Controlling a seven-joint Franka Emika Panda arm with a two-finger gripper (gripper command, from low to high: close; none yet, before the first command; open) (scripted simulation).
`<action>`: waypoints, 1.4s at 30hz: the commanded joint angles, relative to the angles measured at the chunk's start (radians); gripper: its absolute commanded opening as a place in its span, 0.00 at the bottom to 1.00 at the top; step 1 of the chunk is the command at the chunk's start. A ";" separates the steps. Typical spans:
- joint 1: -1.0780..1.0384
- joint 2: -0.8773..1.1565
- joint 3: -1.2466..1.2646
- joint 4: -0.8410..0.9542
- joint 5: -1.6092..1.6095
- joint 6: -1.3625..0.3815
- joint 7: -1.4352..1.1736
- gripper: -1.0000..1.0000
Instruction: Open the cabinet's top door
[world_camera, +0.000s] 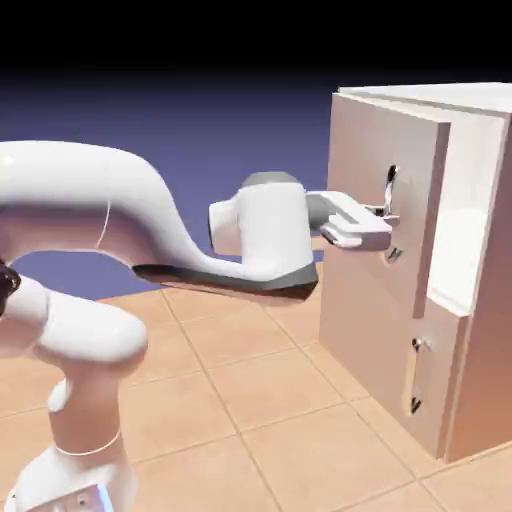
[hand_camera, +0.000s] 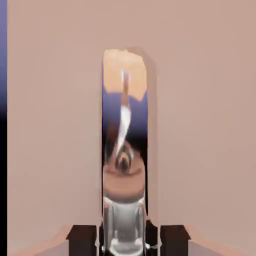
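The claw (world_camera: 385, 216) is closed narrow on the silver bar handle (world_camera: 391, 190) of the top door (world_camera: 372, 170). In the hand view the handle (hand_camera: 122, 125) runs from six o'clock up to twelve o'clock through the middle, shiny and mirror-like, and the pale door panel (hand_camera: 50, 125) fills both sides. The two dark finger tips (hand_camera: 84, 239) sit at the bottom edge, close on each side of the metal.

The top door stands at about three o'clock from the hand in the exterior view, and it is already a little ajar: its edge is off the cabinet (world_camera: 480, 260) and some white interior shows behind it. The lower panel (world_camera: 425, 370) with its small handle (world_camera: 416, 375) is at five o'clock, flush and shut.

I judge the door to be a stiff, flat panel that swings on a hinge, not heavy. The handle looks hard, smooth and probably slippery, so the grip should stay near the middle of the bar, and the pull should follow the door's arc.

The bench (world_camera: 260, 390) is a tan tiled surface. Behind, at twelve o'clock, there is only a plain blue-violet backdrop.
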 joint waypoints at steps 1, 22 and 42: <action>-0.031 -0.014 0.036 -0.031 0.038 -0.023 -0.015 0.00; -0.172 -0.282 0.785 -0.375 0.934 -0.568 -0.236 0.00; -0.229 0.172 1.509 0.003 1.666 -1.241 -0.085 0.00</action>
